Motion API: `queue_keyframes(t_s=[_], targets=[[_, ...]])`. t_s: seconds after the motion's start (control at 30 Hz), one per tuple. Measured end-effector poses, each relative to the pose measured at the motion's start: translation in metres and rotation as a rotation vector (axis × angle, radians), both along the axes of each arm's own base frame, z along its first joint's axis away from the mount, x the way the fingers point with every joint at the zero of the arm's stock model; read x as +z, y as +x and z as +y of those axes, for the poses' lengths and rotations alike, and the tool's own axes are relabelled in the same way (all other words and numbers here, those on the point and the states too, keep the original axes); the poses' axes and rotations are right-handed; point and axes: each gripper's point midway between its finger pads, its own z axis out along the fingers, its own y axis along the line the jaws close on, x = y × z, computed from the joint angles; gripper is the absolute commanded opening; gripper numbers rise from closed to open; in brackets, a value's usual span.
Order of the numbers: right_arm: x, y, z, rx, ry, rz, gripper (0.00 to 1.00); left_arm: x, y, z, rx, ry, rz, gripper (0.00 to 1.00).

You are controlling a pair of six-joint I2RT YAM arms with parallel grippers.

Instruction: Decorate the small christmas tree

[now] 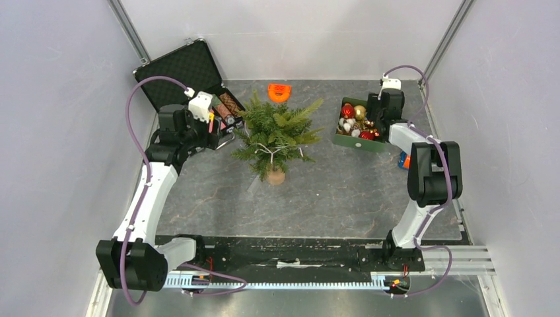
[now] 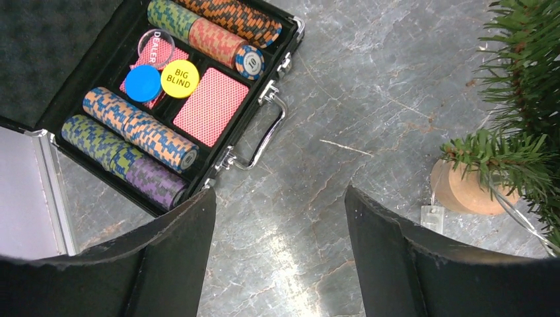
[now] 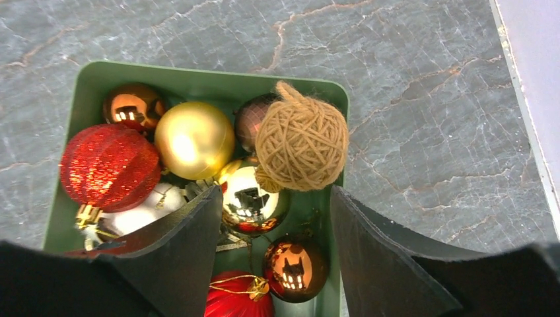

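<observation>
- Grey stone-look table (image 1: 343,191) carries everything. Judged step: ornament pick-up, early in the job.
- Small christmas tree (image 1: 277,132) stands upright mid-table on its tan stump base (image 1: 276,176), between the two arms. No baubles on it that I can see, only a pale cord in the branches.
- Black briefcase (image 1: 188,69) lies open at the far left, just beside the tree, and is full of poker chips and cards. Looks like no part of the task.
- Green tray (image 1: 356,142) sits far right, well apart from the tree, packed with red, gold and copper balls.
- Right claw (image 3: 275,191) hangs over the tray's right end.
  - Jaws are partly spread and straddle a mirrored bauble (image 3: 254,201).
  - The left pad looks close against it, with a gap on the other side, so nothing is clamped. Contact is too tight to call.
- Left claw (image 2: 280,190) is spread wide over bare table between briefcase and stump. It holds nothing and touches nothing.
- Twine ball (image 3: 302,135) rests on top of the pile just past the claw tips, and would probably get nudged on a lift.
- Next move, my guess:
  - Centre the right claw on one bauble and clench gently, since shiny round balls likely slip.
  - Lift clear of the neighbours and carry it across to a branch.
  - The left claw is well placed to steady the tree.
</observation>
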Motion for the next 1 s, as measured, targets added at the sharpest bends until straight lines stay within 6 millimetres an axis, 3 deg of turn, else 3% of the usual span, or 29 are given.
queue_keyframes(t_s=[0.47, 1.0], targets=[[-0.018, 0.018, -0.013, -0.033, -0.073, 0.014, 0.59, 0.003, -0.002, -0.01, -0.05, -0.033, -0.007, 0.75], [-0.022, 0.026, -0.023, -0.047, -0.143, 0.018, 0.32, 0.003, -0.004, -0.015, -0.078, -0.049, 0.0, 0.74]])
